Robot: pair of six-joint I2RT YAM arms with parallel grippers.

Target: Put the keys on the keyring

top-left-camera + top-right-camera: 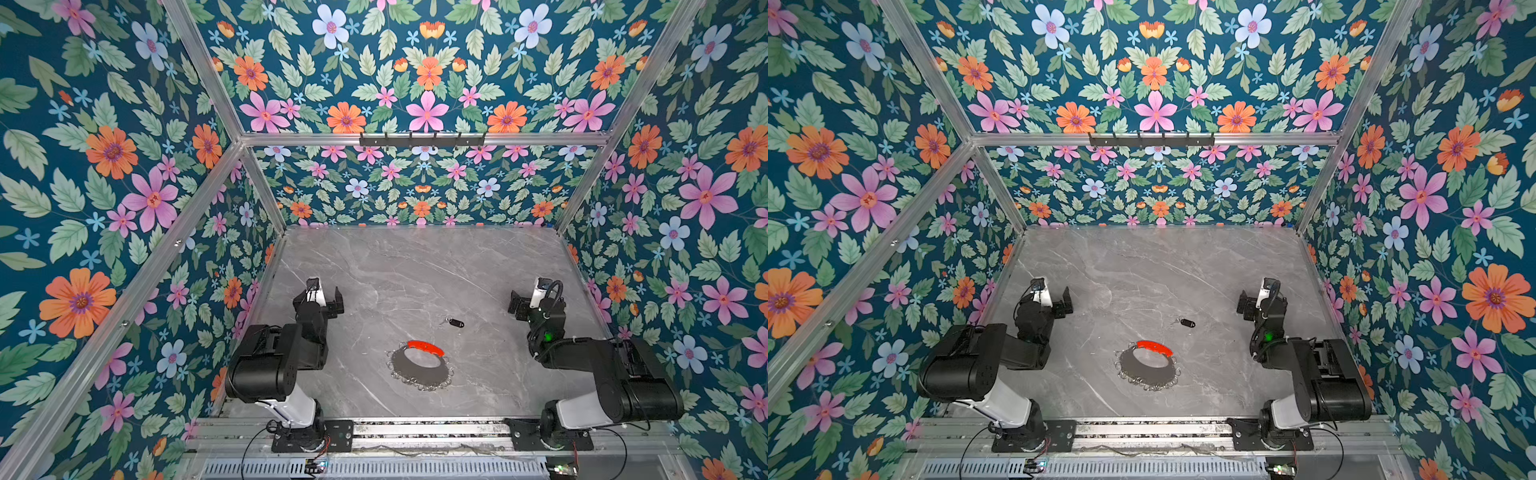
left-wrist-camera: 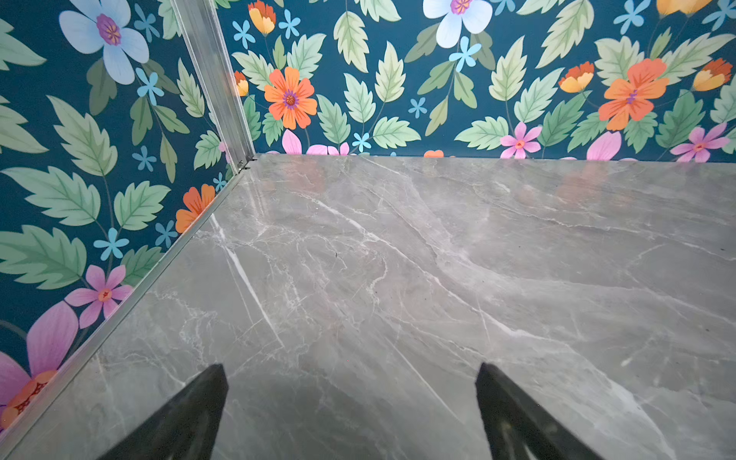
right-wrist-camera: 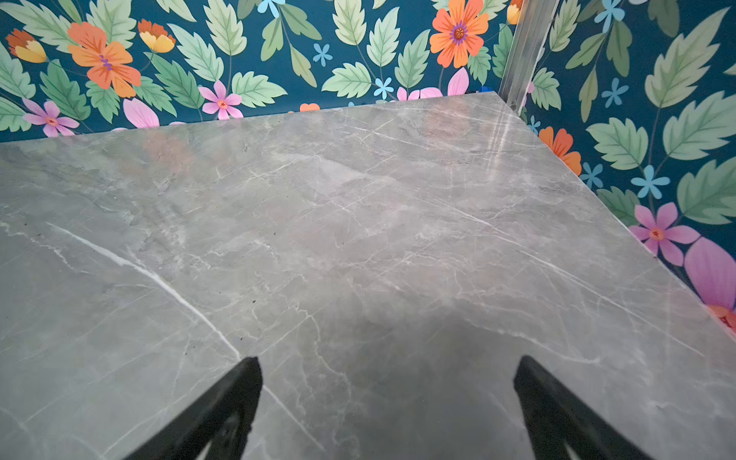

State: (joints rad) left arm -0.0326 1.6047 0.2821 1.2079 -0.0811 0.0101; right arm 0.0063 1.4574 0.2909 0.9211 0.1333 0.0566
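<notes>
Bench (image 1: 415,266): grey marble-patterned slab inside a booth with floral-papered walls (image 1: 124,166).

Keys (image 1: 455,323) (image 1: 1187,322): one small black oblong tag with a little silver split ring at its end. They lie flat on the bench, ring end towards the left of both top views. Nothing touches them.

Keyring (image 1: 419,375) (image 1: 1148,374): large flat grey ring-shaped disc with a wide central hole and a rim fringed with many small silver loops. It lies flat near the middle of the bench, closer to the arm bases than the keys. A red curved piece (image 1: 424,347) (image 1: 1154,346) sits on the disc's far edge, the side facing the keys. Keys and keyring are near each other but apart, with bare bench between them.

Left gripper (image 1: 328,298) (image 2: 350,378): jaws spread wide, holding nothing. The wrist view shows only bare bench between the black fingertips. It is well to the left of both items.

Right gripper (image 1: 524,301) (image 3: 388,370): jaws likewise spread wide and empty, with bare bench between the fingertips. It is to the right of the keys and clear of them.

Neither wrist view shows keys or keyring.
</notes>
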